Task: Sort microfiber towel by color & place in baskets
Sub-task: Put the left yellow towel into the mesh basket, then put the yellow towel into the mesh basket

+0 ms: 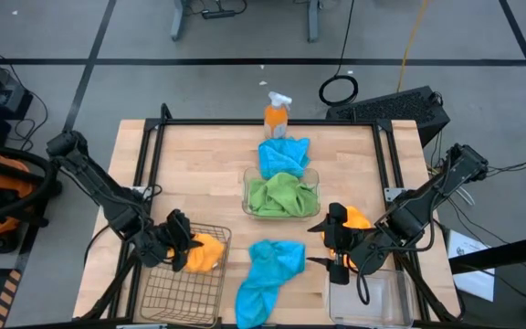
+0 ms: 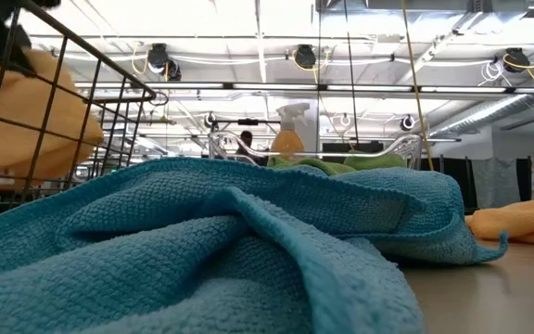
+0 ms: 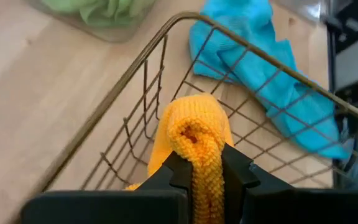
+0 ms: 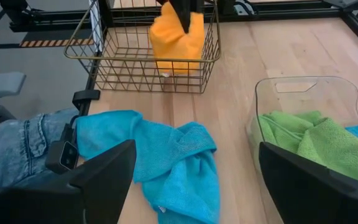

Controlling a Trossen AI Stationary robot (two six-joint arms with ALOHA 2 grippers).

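Fingers of my left gripper [image 3: 206,177] pinch an orange-yellow towel [image 3: 194,134] over the wire basket [image 1: 183,283]; my right gripper [image 1: 334,245], spread wide, hovers beside a blue towel [image 1: 267,271] on the table [image 1: 199,164].

Left arm reaches in from the left edge, its gripper [image 1: 183,243] at lower left, fingers [image 3: 178,173] pinched tight. Right arm angles in from the right, its gripper [image 1: 329,245] at lower right, fingers [image 4: 101,171] spread wide

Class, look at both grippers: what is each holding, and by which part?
Left gripper pinches an orange towel by a bunched fold, over the wire basket. Right gripper is open, holding nothing.
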